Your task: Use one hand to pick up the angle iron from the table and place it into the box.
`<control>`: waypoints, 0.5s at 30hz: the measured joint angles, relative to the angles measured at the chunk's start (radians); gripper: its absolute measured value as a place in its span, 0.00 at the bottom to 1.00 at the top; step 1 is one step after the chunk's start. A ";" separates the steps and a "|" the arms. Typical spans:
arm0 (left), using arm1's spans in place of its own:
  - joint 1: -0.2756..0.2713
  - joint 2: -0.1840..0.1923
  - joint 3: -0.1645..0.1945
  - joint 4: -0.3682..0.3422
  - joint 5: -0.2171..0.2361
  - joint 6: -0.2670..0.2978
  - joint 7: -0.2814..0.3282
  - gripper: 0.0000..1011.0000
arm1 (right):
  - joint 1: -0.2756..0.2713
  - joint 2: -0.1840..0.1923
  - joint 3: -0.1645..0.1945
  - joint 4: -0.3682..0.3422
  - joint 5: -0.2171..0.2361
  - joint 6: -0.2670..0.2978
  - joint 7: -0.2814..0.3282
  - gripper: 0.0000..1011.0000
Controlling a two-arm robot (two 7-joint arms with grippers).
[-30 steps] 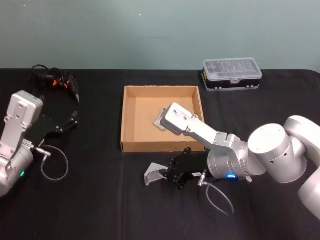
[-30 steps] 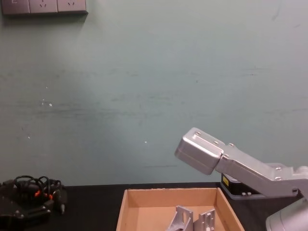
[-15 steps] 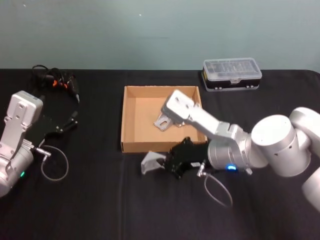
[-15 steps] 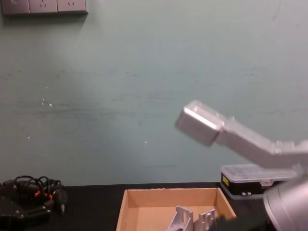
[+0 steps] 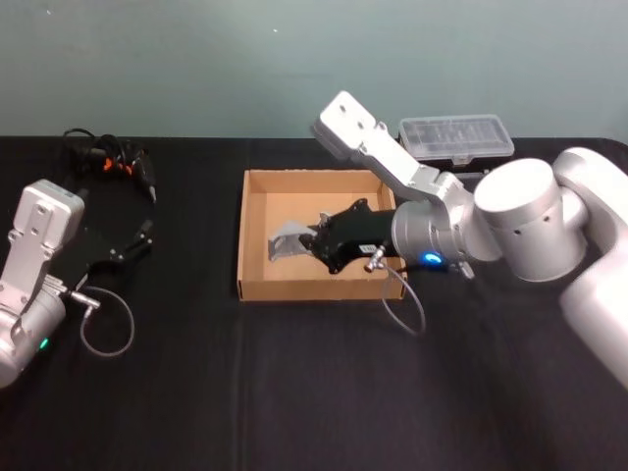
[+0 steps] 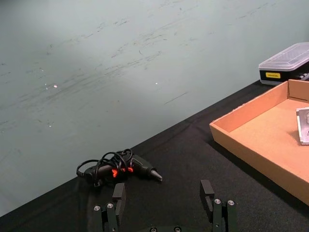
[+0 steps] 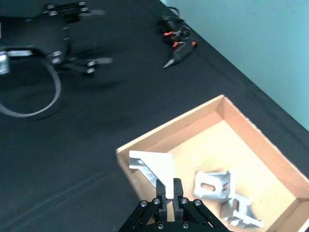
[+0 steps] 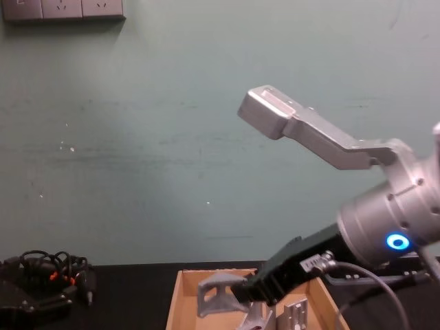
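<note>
Head view: right gripper [image 5: 312, 239] holds angle iron [image 5: 286, 241] over box [image 5: 257, 287].

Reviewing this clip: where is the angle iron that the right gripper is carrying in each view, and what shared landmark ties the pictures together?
Head view: held angle iron over the box's left half, in the right gripper.
Chest view: bottom centre, above the box.
Right wrist view: just beyond the fingers, over the box's near wall.
Left wrist view: I cannot pick it out.
Shared landmark: the tan cardboard box.
</note>
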 joint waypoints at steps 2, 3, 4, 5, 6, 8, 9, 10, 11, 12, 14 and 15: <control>0.000 0.000 0.000 0.000 0.000 0.000 0.000 1.00 | 0.025 -0.027 -0.002 0.048 -0.007 0.001 -0.008 0.07; 0.000 0.000 0.000 0.000 0.000 0.000 0.000 1.00 | 0.035 -0.036 -0.004 0.066 -0.011 0.001 -0.011 0.07; 0.000 0.000 0.000 0.000 0.000 0.000 0.000 1.00 | 0.043 -0.045 -0.006 0.082 -0.015 0.001 -0.014 0.07; 0.000 0.000 0.000 0.000 0.000 0.000 0.000 1.00 | 0.062 -0.063 -0.010 0.118 -0.023 0.001 -0.019 0.07; 0.000 0.000 0.000 0.000 0.000 0.000 0.000 1.00 | 0.062 -0.063 -0.010 0.118 -0.023 0.001 -0.019 0.07; 0.000 0.000 0.000 0.000 0.000 0.000 0.000 1.00 | 0.091 -0.096 -0.017 0.183 -0.037 0.000 -0.027 0.07; 0.000 0.000 0.000 0.000 0.000 0.000 0.000 1.00 | 0.097 -0.104 -0.018 0.197 -0.041 0.001 -0.029 0.07; 0.000 0.000 0.000 0.000 0.000 0.000 0.000 1.00 | 0.104 -0.113 -0.019 0.211 -0.044 0.001 -0.029 0.07; 0.000 0.000 0.000 0.000 0.000 0.000 0.000 1.00 | 0.116 -0.128 -0.020 0.244 -0.048 0.003 -0.028 0.07; 0.000 0.000 0.000 0.000 0.000 0.000 0.000 1.00 | 0.122 -0.135 -0.022 0.260 -0.050 0.004 -0.028 0.07; 0.000 0.000 0.000 0.000 0.000 0.000 0.000 1.00 | 0.137 -0.156 -0.025 0.301 -0.057 0.004 -0.026 0.07; 0.000 0.000 0.000 0.000 0.000 0.000 0.000 1.00 | 0.143 -0.162 -0.027 0.315 -0.060 0.004 -0.025 0.07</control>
